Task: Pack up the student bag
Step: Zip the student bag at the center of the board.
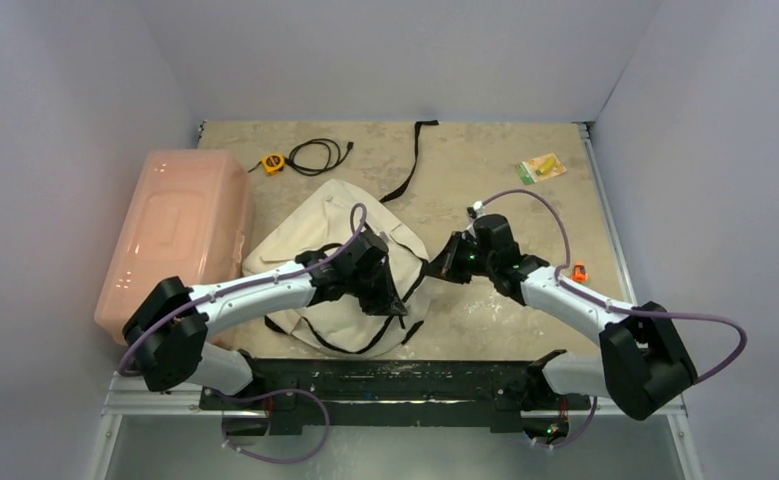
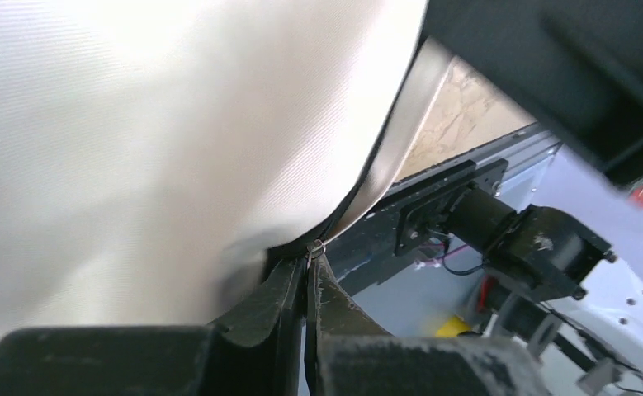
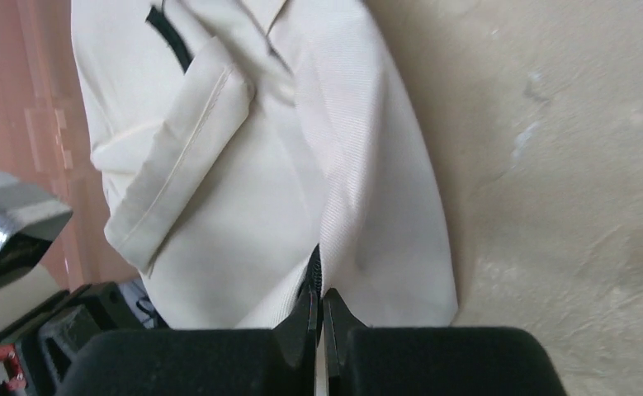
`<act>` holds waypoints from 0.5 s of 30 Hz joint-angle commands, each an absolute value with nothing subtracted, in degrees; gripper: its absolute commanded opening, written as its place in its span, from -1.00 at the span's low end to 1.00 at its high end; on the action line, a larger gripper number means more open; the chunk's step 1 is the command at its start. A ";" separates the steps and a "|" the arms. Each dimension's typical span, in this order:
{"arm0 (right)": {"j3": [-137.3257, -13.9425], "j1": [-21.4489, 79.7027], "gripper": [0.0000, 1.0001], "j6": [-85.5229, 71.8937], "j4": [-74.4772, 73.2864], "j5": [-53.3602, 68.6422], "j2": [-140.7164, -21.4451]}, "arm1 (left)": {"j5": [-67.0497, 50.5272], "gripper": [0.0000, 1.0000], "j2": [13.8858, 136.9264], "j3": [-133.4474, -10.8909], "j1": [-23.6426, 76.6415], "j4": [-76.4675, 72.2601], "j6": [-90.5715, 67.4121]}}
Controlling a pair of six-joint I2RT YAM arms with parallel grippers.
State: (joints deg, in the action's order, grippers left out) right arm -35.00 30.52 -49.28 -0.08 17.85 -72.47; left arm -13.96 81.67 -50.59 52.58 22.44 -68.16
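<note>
**Both my pincers pinched onto the student bag**

Pale, plain walls (image 1: pixel 65 100) box me in on the left, the far side and the right. Between them lies the table (image 1: pixel 505 200), a tan, mottled, scuffed surface. A black rail (image 1: pixel 405 380) runs along its near edge, where my two bases are bolted.

The largest thing on the table is a rigid pink plastic bin (image 1: pixel 180 225), lying along the left edge. Just beside it, touching its right side, is the student bag (image 1: pixel 305 235). It is cream canvas with black trim, slumped in the middle of the table and reaching almost to the near edge. A black strap (image 1: pixel 412 160) trails from its top toward the far edge.

My left pincer (image 1: pixel 395 302) sits over the bag's near right part. In the left wrist view its fingers (image 2: pixel 289 301) are pressed together on the black trim, right below a small metal ring (image 2: pixel 316 246).

My right pincer (image 1: pixel 437 264) meets the bag's right edge. In the right wrist view its tips are pressed together, with the black zipper trim (image 3: pixel 312 272) running in between them and a folded pocket flap (image 3: pixel 177 148) beyond.

Near the far edge, left of centre, lies a coiled black cable (image 1: pixel 320 155), with a small yellow tape measure (image 1: pixel 274 163) just beside it. A yellow-green packet (image 1: pixel 543 167) lies toward the far right corner; its print is too small to read. A tiny orange object (image 1: pixel 579 272) sits near the right edge.
</note>
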 commanded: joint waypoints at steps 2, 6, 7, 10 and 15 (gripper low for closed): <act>-35.77 20.03 -1.00 -45.60 3.74 6.68 -71.27 | -11.75 -1.00 75.70 -48.86 53.44 36.86 -58.16; -39.41 16.37 -1.00 -42.29 4.02 7.70 -74.40 | -10.65 -1.00 72.72 -46.68 53.45 40.21 -54.49; -40.80 16.16 -1.00 -41.38 3.58 7.20 -75.28 | -11.82 -1.00 72.49 -46.14 53.45 40.28 -54.03; -46.23 14.12 -1.00 -37.88 2.42 5.37 -79.84 | -13.57 -1.00 70.83 -43.20 53.63 40.22 -52.86; -56.29 10.27 -1.00 -31.16 0.23 4.06 -88.16 | -13.89 -1.00 64.28 -37.46 53.64 42.23 -51.89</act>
State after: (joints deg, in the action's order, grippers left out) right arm -46.57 17.45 -41.04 -5.08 21.37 -83.59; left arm -8.78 69.71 -42.46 52.60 25.65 -56.36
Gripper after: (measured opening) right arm 0.008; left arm 0.017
